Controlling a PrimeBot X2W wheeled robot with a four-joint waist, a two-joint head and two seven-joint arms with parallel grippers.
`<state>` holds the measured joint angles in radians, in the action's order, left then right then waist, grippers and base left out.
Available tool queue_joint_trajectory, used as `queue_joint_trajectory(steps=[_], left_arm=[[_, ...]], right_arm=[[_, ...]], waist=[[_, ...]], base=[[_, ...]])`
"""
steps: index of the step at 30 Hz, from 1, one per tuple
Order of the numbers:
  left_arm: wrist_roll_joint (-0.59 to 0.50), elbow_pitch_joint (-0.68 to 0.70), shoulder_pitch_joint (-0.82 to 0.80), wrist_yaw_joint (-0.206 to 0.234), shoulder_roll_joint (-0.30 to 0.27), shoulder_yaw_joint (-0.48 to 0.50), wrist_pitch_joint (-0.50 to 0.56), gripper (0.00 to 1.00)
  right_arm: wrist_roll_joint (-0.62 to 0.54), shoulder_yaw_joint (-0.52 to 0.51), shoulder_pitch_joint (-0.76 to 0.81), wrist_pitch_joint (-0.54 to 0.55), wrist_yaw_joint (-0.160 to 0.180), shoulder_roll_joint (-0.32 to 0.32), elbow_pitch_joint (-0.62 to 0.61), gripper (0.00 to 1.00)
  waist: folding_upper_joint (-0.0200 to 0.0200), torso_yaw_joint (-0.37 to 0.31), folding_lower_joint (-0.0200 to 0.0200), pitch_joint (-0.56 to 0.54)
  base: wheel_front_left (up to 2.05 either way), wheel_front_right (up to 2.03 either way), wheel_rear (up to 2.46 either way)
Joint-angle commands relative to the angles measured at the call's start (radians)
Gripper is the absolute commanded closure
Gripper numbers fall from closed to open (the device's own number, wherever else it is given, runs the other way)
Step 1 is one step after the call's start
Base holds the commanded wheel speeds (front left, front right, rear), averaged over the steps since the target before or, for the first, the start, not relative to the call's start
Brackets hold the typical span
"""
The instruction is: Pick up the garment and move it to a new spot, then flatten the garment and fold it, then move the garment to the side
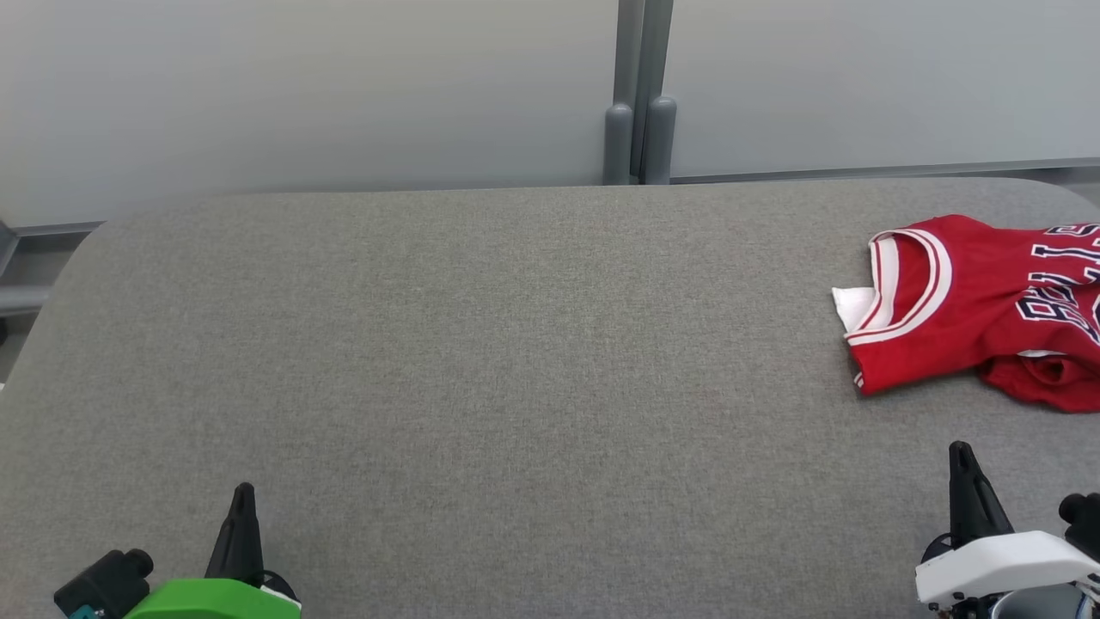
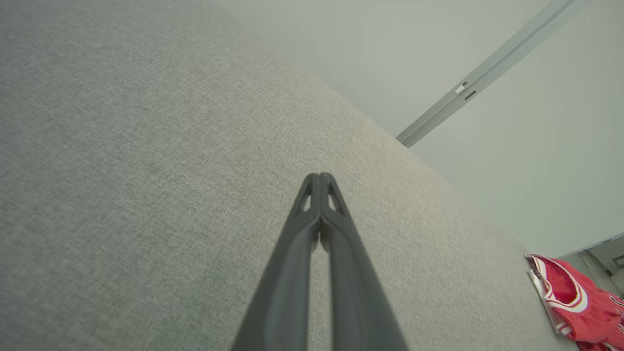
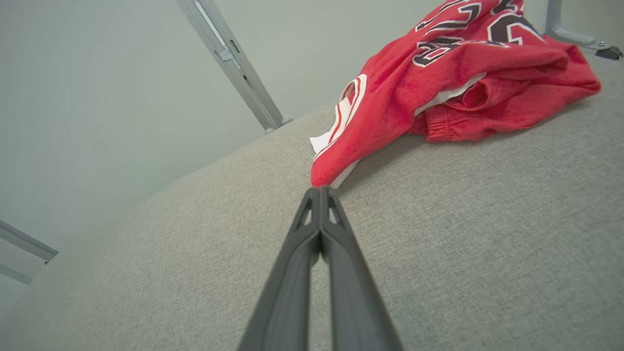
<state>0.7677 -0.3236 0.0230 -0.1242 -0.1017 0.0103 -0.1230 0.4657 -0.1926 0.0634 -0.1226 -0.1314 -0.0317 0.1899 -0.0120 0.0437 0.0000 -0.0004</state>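
At the lower left of the head view, the left gripper [image 1: 244, 503] rises from a green wrist housing [image 1: 210, 599], its two dark fingers pressed together into a single point with nothing between them. It sits over bare cloth on the grey fabric-covered table [image 1: 516, 344], and the left wrist view shows the same closed tips [image 2: 319, 179] above the weave. At the middle of the table's far edge, a grey double post [image 1: 638, 103] stands between pale wall panels [image 1: 301, 86]. Further right, near the far right part of the table, lies the red basketball jersey [image 1: 962, 301]. It is rumpled and partly folded over itself, with a red-and-white striped trim band, dark white-edged lettering and a strip of white showing at its left edge. The right border of the head view cuts it off. At the lower right, the right gripper [image 1: 963, 464] rises from a white wrist housing [image 1: 997, 567], likewise pinched shut and holding nothing. Its tips are near the jersey's closest corner, with bare table between them.
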Motion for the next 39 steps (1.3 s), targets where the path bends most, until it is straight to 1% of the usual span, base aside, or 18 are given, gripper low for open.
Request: queue_joint_trajectory(steps=[1,18,39], left_arm=[[0.035,0.017,-0.034,-0.003,0.0,0.009,0.007,1.0],[0.239,0.032,-0.063,-0.004,0.012,0.031,0.065,1.0],[0.448,0.047,-0.092,-0.006,0.026,0.054,0.124,1.0]], right_arm=[[0.044,0.002,-0.027,0.007,0.0,-0.01,-0.009,1.0],[0.322,0.019,-0.064,0.066,0.0,-0.013,0.005,1.0],[0.606,0.036,-0.102,0.127,0.0,-0.016,0.02,1.0]], waist=[[0.003,-0.001,0.0,0.0],[0.0046,-0.008,0.0,0.001],[0.0066,-0.018,0.0,0.001]], base=[[0.0,0.0,0.0],[0.0,0.0,0.0],[0.0,0.0,0.0]])
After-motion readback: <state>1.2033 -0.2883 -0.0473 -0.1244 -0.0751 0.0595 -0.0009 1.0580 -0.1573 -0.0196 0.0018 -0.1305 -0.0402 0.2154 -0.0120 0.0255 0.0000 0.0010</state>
